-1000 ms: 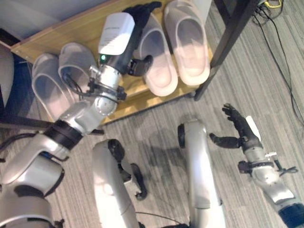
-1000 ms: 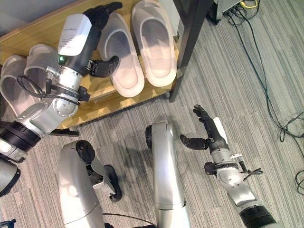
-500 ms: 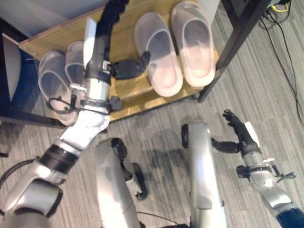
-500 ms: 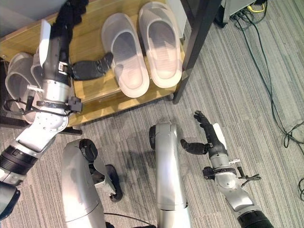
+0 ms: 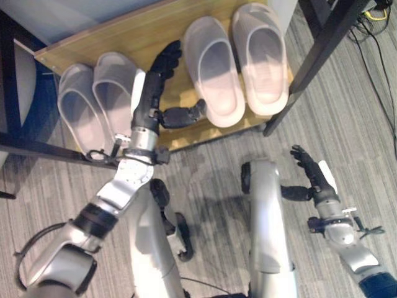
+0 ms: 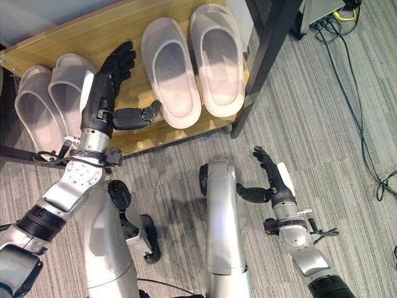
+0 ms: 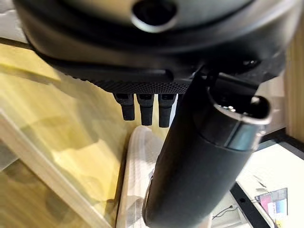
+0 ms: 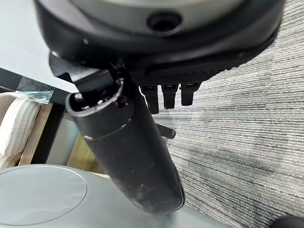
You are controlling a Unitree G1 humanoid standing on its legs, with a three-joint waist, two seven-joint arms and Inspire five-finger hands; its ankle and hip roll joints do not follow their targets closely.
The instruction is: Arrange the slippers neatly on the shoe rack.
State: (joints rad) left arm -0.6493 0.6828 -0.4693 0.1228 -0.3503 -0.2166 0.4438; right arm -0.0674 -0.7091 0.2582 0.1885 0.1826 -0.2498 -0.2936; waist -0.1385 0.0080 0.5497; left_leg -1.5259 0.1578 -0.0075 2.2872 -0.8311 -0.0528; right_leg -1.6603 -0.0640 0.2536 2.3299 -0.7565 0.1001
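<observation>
The left hand [image 6: 105, 93] hovers over the wooden shoe rack [image 6: 68, 40] with its fingers [image 6: 121, 59] stretched straight toward twelve o'clock and its thumb [image 6: 139, 115] spread out toward three o'clock; it is open and holds nothing. In the left wrist view the straight fingers [image 7: 145, 107] hang above the bare wood, with a pale slipper showing past the thumb. The thumb's tip lies just beside the heel end of the nearer slipper of the right pair [image 6: 170, 71], though whether it touches cannot be told. That pair lies at about two to three o'clock from the hand, its two slippers side by side and close together, toes pointing toward twelve o'clock. The left pair [image 6: 53, 102] sits at nine o'clock from the hand, also side by side on the rack, right next to the wrist. A dark upright post [image 6: 263, 59] stands at the rack's three o'clock end.

The right hand [image 6: 273, 177] hangs over the grey striped carpet [image 6: 322, 112] at about five o'clock from the rack, well apart from it, fingers relaxed and open, empty.
</observation>
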